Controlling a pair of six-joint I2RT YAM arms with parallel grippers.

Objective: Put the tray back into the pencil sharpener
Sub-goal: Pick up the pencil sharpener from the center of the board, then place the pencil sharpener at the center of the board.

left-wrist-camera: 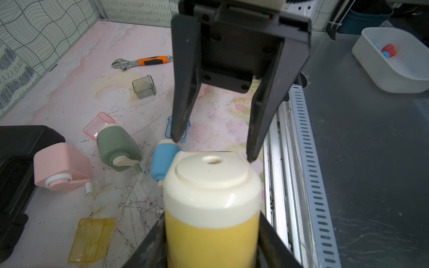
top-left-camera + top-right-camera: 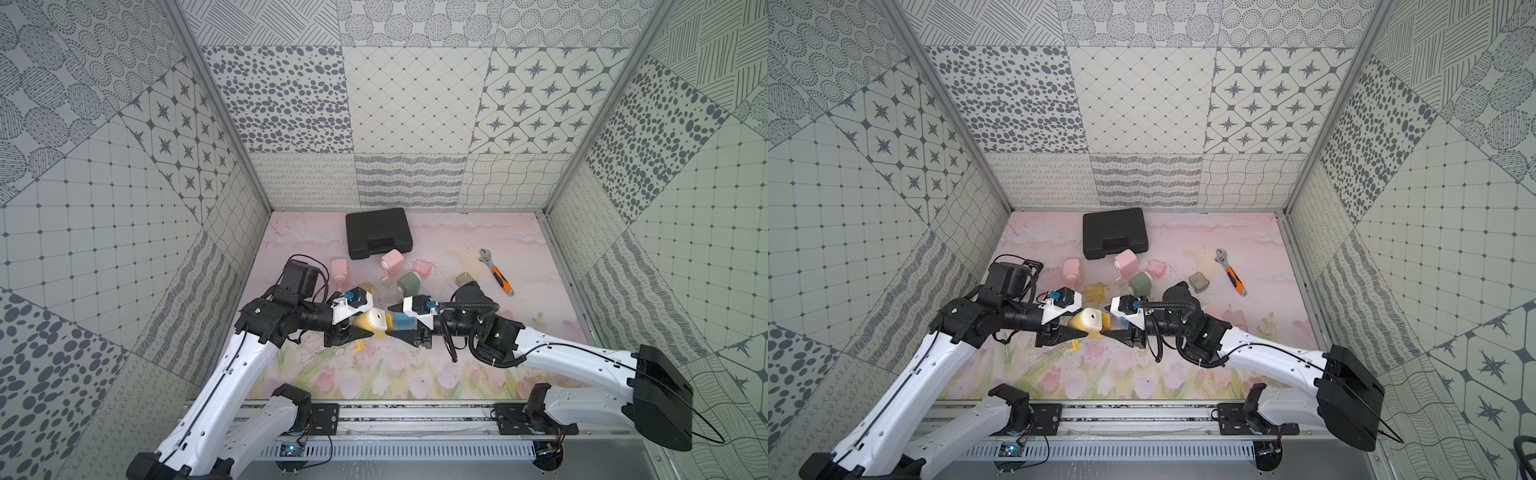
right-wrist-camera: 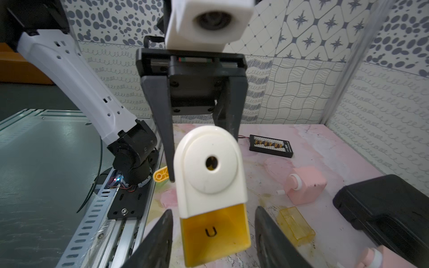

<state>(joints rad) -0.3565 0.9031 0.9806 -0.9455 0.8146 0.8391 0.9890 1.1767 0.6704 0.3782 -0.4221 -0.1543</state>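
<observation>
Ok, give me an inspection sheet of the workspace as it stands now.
Surface: floral mat, specked and scratched.
Job's things: yellow sharpener held between the arms; yellow tray projects from its cream face end; spare yellow tray loose on the mat.
Clutter: black case, wrench, pink sharpener, second pink sharpener, green sharpener, blue sharpener, pink tray, grey tray.
Grippers: left gripper shut on the yellow sharpener; right gripper open, fingers either side of the tray, clear of it.
Cables: corrugated hose arches over the right wrist, snagging nothing.
Surroundings: patterned walls, front rail; white tub with red and blue things in it beyond the rail.
</observation>
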